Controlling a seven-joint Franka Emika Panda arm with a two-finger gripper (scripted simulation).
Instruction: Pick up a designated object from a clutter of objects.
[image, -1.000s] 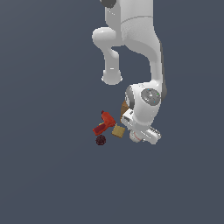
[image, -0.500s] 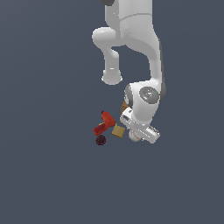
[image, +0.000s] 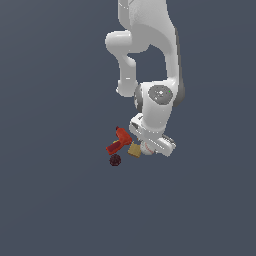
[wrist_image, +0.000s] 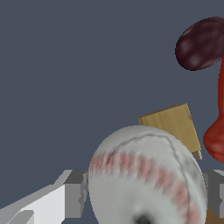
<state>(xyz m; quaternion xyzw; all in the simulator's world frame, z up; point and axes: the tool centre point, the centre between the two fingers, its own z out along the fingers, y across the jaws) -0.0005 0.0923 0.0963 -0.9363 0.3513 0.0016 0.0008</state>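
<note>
While I look through the wrist camera, I see my gripper (wrist_image: 142, 203) closed, one finger (wrist_image: 74, 194) on each side of the white ball (wrist_image: 146, 175) (red stitches show). The ball sits just beside the tan cube (wrist_image: 173, 124), near the dark ball (wrist_image: 202, 43) and red drill (image: 119, 141).

In the wrist view, the white baseball (wrist_image: 146, 175), red drill (wrist_image: 217, 131) and maroon ball (wrist_image: 202, 43) run off the edge.

Grey floor (image: 55, 200) under small clutter of objects (image: 122, 147)
</note>
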